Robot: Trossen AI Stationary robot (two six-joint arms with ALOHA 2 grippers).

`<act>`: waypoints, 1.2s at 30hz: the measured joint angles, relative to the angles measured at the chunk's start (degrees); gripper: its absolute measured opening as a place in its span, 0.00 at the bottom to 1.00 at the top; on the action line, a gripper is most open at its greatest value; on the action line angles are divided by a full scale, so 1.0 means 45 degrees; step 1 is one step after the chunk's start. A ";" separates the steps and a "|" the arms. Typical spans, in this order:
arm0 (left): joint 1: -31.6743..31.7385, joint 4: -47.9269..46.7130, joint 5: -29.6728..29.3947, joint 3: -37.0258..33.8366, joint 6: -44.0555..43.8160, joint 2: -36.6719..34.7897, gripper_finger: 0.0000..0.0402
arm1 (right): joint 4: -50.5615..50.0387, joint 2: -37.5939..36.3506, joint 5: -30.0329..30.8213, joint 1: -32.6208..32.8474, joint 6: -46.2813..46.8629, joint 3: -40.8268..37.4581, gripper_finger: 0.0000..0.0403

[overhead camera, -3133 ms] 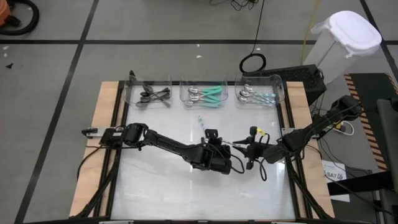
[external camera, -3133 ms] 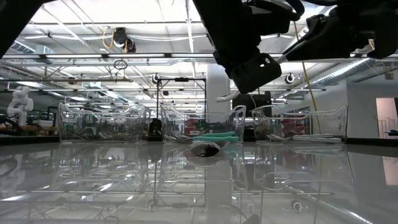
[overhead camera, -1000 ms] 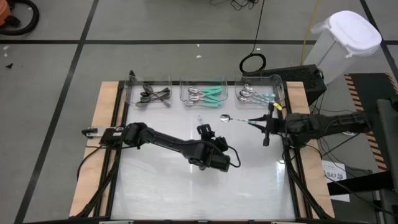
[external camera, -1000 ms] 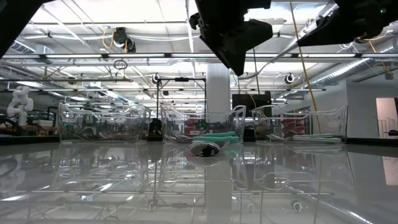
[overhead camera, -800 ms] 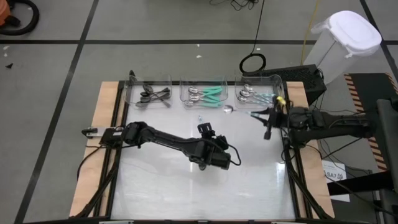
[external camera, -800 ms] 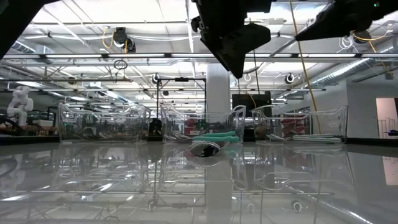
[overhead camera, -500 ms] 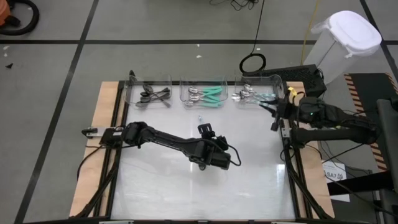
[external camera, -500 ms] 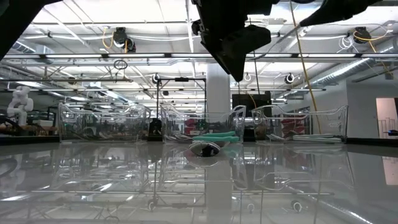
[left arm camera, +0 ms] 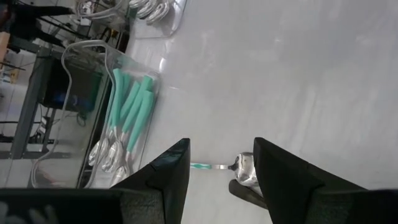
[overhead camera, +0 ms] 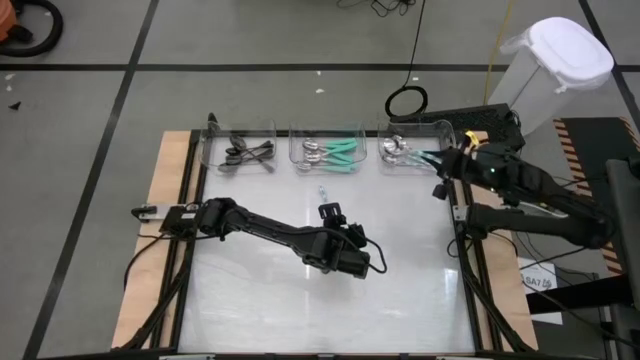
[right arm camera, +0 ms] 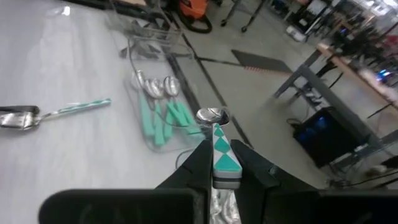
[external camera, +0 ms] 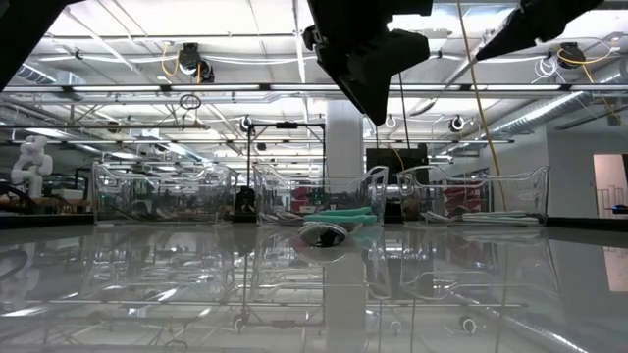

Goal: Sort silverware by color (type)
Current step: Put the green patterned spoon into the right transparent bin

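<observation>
My right gripper (overhead camera: 441, 166) (right arm camera: 222, 167) is shut on a silver spoon with a teal-and-white patterned handle, held in the air at the right end of the right clear bin (overhead camera: 412, 151). A second spoon (overhead camera: 323, 192) (left arm camera: 235, 167) lies flat on the table's middle. My left gripper (overhead camera: 331, 214) (left arm camera: 222, 148) hangs open just near of it, touching nothing. The left bin (overhead camera: 243, 152) holds dark silverware, the middle bin (overhead camera: 330, 152) teal-handled spoons, and the right bin pale-handled ones. My right gripper pinches the patterned handle (right arm camera: 221, 150) between its two fingers. The fingers come from the table's right side, slanting a little downward, and lie along the spoon. The spoon sticks out ahead of them with its bowl (right arm camera: 212, 115) foremost, lifted clear of table and bin.
The three clear bins stand in a row along the far edge. A black box (overhead camera: 480, 124) and a white lidded container (overhead camera: 555, 60) stand beyond the far right corner. Wooden strips and rails (overhead camera: 180, 200) border the glossy tabletop.
My right gripper has carried its spoon up and toward the far right corner, from over the table right of the middle to the right bin's right end, still shut on it. The spoon on the table has stayed where it was.
</observation>
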 joint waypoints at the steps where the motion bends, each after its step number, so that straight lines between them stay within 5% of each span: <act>1: 0.0000 0.0005 0.0000 0.0000 0.0001 0.0000 0.44 | 0.0016 0.0132 -0.0246 -0.0231 -0.0020 0.0000 0.08; 22: -0.0383 0.0651 0.0395 0.0000 0.0503 0.0000 0.44 | 0.0864 0.1166 -0.3241 -0.4865 -0.0025 -0.0877 0.08; 36: -0.1020 0.0675 0.0495 0.0000 0.0161 0.0000 0.44 | 0.1581 0.3759 -0.5371 -0.7548 -0.0874 -0.1428 0.08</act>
